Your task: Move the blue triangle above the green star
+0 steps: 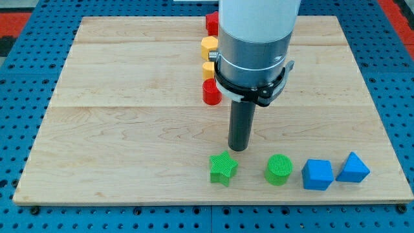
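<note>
The blue triangle (353,167) lies near the board's bottom right corner, at the right end of a row of blocks. The green star (223,168) lies at the left end of that row, near the bottom edge. My tip (239,149) stands just above and slightly right of the green star, a small gap away, far left of the blue triangle. The arm's wide grey and white body hides the board's upper middle.
A green cylinder (279,170) and a blue cube (317,175) lie between the star and the triangle. A red cylinder (211,92), two yellow blocks (209,46) (208,69) and a red block (211,22) stand in a column at the top centre, beside the arm. The wooden board (116,129) sits on a blue pegboard.
</note>
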You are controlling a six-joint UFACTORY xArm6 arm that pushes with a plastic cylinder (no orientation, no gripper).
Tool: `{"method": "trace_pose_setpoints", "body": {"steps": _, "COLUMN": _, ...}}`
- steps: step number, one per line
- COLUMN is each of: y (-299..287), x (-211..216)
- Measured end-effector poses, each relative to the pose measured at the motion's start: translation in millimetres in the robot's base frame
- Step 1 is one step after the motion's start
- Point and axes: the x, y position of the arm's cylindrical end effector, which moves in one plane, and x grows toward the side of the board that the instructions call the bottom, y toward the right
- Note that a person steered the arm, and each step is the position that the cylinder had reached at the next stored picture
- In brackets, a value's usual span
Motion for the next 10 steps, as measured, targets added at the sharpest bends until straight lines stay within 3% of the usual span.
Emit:
{"method": "trace_pose_setpoints", "body": {"steps": 3, "y": 21.4, "x": -21.5}}
{"method": "trace_pose_setpoints", "body": {"steps": 4, "y": 94.6, "x": -62.6}}
{"method": "trace_pose_setpoints", "body": {"steps": 5, "y": 196.9, "x": -48.8}}
{"method": "trace_pose_setpoints", "body": {"steps": 6, "y": 254.5, "x": -5.1}}
{"method": "trace_pose_setpoints", "body": {"steps": 7, "y": 255.7, "x": 50.1}}
{"method": "trace_pose_setpoints", "body": {"steps": 9, "y": 109.8, "x": 59.5}}
{"method": "trace_pose_setpoints", "body": {"steps": 10, "y": 93.9, "x": 59.0}}
